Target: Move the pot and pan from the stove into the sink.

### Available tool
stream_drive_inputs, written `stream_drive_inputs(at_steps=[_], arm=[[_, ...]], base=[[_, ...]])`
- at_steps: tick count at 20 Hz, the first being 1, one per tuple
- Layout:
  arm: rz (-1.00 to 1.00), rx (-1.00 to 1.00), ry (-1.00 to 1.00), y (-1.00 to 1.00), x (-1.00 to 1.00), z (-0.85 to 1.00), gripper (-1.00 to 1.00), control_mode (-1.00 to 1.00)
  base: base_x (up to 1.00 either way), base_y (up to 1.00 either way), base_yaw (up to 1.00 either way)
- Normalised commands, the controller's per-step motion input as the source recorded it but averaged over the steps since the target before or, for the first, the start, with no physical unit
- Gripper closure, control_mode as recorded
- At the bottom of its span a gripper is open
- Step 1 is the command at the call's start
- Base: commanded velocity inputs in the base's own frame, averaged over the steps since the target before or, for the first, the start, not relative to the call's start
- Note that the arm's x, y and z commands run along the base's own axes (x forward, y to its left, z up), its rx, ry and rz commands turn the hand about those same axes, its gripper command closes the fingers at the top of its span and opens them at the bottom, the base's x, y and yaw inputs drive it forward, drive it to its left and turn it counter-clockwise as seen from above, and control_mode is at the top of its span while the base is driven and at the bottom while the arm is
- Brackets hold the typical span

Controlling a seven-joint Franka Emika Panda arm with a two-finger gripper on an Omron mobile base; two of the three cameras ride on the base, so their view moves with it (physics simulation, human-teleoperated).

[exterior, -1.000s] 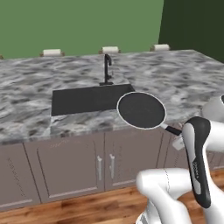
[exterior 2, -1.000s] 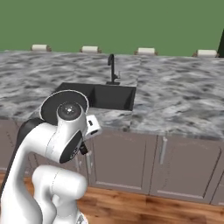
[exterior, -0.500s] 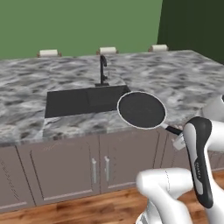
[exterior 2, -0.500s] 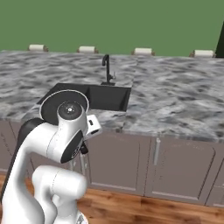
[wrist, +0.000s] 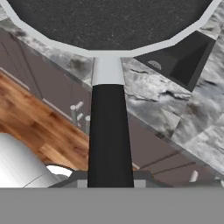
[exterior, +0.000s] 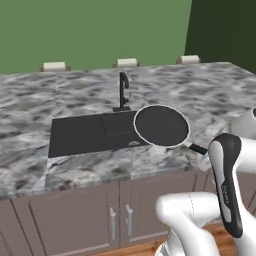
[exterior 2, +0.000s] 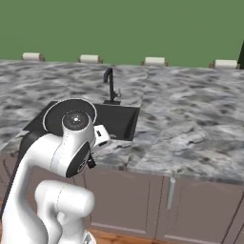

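Gripping pan handle, gripper (fingertips cut off) above sink.

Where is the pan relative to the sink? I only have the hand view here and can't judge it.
Observer: In the left base view the pan hangs above the right end of the sink, partly over the counter.
Operator: Is the basin free?
Observer: Yes, its black floor looks bare there.
Operator: Where's the faucet?
Observer: The faucet stands at the sink's back edge, behind the pan's rim.
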Motion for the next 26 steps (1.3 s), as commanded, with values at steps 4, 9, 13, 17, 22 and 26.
stream_drive_inputs(at_steps=[4, 9, 13, 17, 22, 26], arm=[[0.00, 0.00, 0.00, 0.00, 0.00, 0.00, 1.00, 1.00], [0.00, 0.00, 0.00, 0.00, 0.00, 0.00, 1.00, 1.00], [0.00, 0.00, 0.00, 0.00, 0.00, 0.00, 1.00, -1.00], [0.00, 0.02, 0.01, 0.00, 0.01, -0.01, 1.00, -1.00], [0.00, 0.00, 0.22, 0.00, 0.17, -0.02, 1.00, -1.00], [0.01, 0.00, 0.30, 0.00, 0.28, -0.01, 1.00, -1.00]], base=[[0.73, -0.14, 0.00], [0.57, -0.15, 0.00], [0.06, -0.02, 0.00], [0.00, 0.00, 0.00], [0.00, 0.00, 0.00], [0.00, 0.00, 0.00]])
